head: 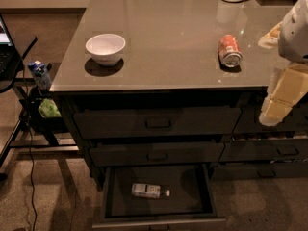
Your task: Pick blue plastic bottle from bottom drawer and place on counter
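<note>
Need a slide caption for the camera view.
Open bottom drawer holds the bottle on its side; the hand hangs at right, by the front edge of the counter.

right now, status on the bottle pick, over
End effector far right of view, higher than the counter top. Blue plastic bottle on its side in open bottom drawer, untouched. Nothing over it.

One bottle lies in one open drawer. One counter bears one bowl and one can. One gripper hangs at the right edge.
</note>
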You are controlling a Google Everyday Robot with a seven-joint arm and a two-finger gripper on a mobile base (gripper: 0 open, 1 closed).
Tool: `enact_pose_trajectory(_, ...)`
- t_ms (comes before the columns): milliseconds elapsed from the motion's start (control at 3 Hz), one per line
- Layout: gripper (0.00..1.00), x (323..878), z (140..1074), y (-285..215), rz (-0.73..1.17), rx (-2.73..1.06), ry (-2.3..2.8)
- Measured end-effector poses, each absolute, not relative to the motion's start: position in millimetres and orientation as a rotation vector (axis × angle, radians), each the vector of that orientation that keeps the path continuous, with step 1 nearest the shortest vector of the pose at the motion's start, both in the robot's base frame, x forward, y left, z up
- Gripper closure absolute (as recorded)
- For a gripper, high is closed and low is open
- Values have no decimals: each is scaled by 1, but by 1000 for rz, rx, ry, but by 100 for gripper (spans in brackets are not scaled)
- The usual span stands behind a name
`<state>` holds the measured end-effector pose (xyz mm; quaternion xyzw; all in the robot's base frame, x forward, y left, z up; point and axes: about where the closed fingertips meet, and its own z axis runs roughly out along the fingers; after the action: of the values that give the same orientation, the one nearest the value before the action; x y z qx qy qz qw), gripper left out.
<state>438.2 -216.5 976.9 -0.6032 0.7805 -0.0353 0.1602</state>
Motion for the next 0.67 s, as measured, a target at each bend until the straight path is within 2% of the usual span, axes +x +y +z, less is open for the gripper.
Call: enact_pose_trajectory(667, 0, 437, 960, -210, -77, -1716, 2226)
